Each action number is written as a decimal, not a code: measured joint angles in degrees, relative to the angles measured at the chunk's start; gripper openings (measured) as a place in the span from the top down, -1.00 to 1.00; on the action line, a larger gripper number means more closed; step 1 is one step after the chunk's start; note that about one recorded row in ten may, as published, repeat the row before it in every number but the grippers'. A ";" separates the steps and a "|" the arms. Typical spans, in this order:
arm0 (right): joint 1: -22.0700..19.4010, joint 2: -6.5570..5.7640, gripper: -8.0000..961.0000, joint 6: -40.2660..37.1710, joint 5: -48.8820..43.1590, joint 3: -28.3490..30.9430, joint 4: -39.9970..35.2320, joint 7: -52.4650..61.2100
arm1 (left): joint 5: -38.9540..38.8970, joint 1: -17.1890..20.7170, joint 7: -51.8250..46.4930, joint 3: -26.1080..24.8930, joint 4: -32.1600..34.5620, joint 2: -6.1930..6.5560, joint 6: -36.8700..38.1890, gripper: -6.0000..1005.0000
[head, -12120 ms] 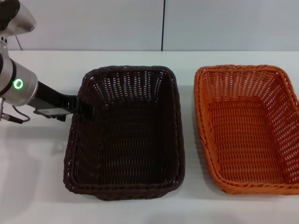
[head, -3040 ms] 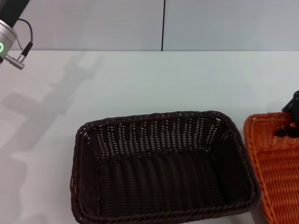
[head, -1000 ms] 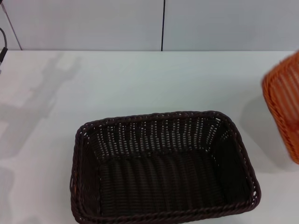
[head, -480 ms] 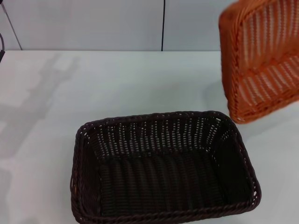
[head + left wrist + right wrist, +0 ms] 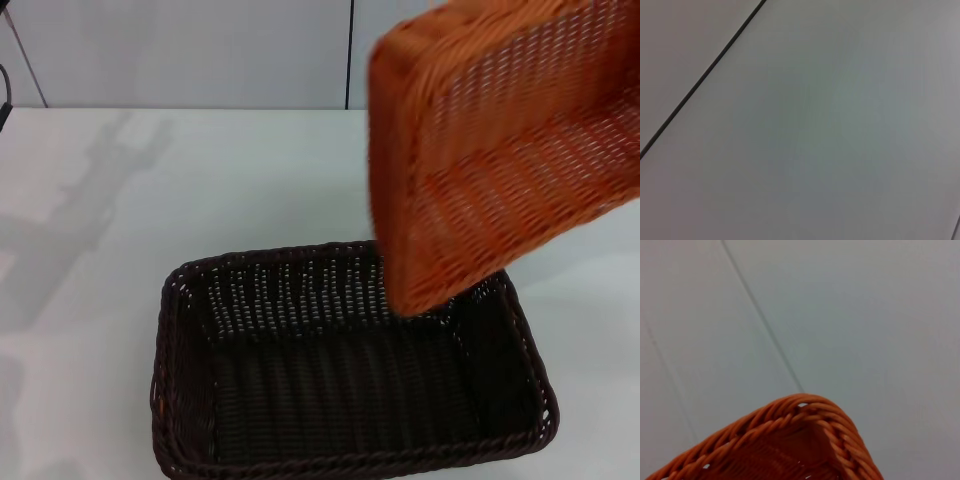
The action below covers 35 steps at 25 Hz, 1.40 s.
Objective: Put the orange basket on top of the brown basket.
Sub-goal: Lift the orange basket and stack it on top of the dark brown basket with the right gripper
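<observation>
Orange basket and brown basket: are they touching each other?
Cannot tell. In the head view the tilted orange basket overlaps the brown basket's far rim, so neither a gap nor contact shows plainly.

- I see the orange basket, a bright woven rectangular tray with a braided rim, raised in the air and tilted steeply, its open side facing me, its lower corner over the brown basket's far right part.
- I see the brown basket, very dark woven tray, sitting flat and upright on the counter, open side up.
</observation>
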 joint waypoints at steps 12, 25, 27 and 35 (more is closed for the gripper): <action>-1.79 1.66 0.69 -4.74 2.09 -1.46 20.95 -13.90 | 3.96 -1.52 0.01 0.10 0.34 1.17 1.87 -0.67; -6.37 2.07 0.69 -7.75 2.56 -1.22 37.67 -29.70 | 9.31 -3.16 -0.14 0.10 0.38 2.46 4.01 -0.68; -7.87 2.12 0.69 -8.09 2.56 -1.22 38.74 -30.67 | 9.50 -3.17 -0.14 0.10 0.37 2.46 4.08 -0.68; -11.26 2.34 0.69 -9.79 2.54 -1.23 42.77 -32.91 | 10.69 -3.37 -0.16 0.10 0.51 2.28 5.32 -0.67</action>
